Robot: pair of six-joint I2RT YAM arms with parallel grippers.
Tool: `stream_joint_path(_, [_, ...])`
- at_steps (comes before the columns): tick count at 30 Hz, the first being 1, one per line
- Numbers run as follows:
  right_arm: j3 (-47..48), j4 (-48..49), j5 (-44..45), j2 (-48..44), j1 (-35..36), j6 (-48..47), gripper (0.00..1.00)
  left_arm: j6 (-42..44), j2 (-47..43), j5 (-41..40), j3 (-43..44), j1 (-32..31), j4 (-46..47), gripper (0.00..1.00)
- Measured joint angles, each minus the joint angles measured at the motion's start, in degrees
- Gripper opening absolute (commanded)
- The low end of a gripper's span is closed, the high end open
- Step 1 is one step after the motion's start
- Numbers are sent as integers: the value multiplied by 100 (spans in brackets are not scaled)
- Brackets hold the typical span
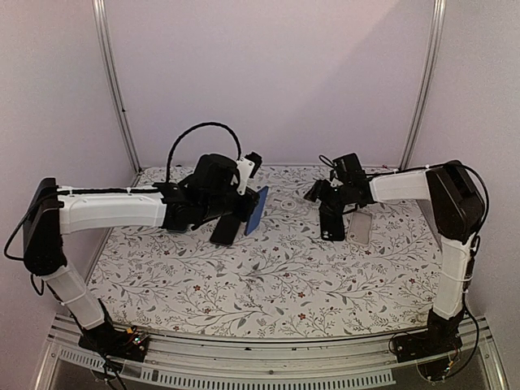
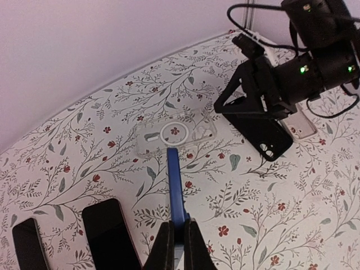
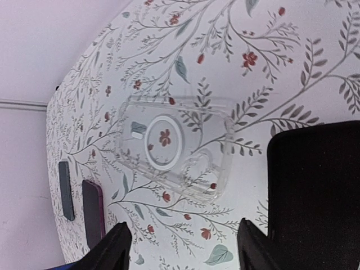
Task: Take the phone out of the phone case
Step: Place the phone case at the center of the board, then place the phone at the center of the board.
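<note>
My left gripper is shut on the lower edge of a blue phone, holding it edge-up above the table; in the top view the phone juts out from the gripper at centre left. A black phone case with camera holes lies flat on the table below my right arm. In the right wrist view the black case lies just right of my right gripper, which is open and holds nothing.
A clear case with a white ring lies empty on the flowered table, between the two grippers. A pale case or phone lies beyond the black one. Two dark phones lie near the left arm.
</note>
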Motion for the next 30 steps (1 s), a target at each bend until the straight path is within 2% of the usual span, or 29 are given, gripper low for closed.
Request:
stream_joint_path(5, [0,4,22,-584,0,-146,91,138,286,-284,50,-98,-13,0])
stream_joint_path(13, [-258,-85,334,-1443,-15,-337,99,435,964,-1054,498,-494,-361,0])
stream_joint_path(23, [-1220,-201,835,-2662,-321,-599,99,973,1622,-1963,1005,-931,-468,0])
stream_joint_path(30, [-1513,-245,951,-3211,-343,-686,99,1248,2181,-2483,1440,-1176,-570,0])
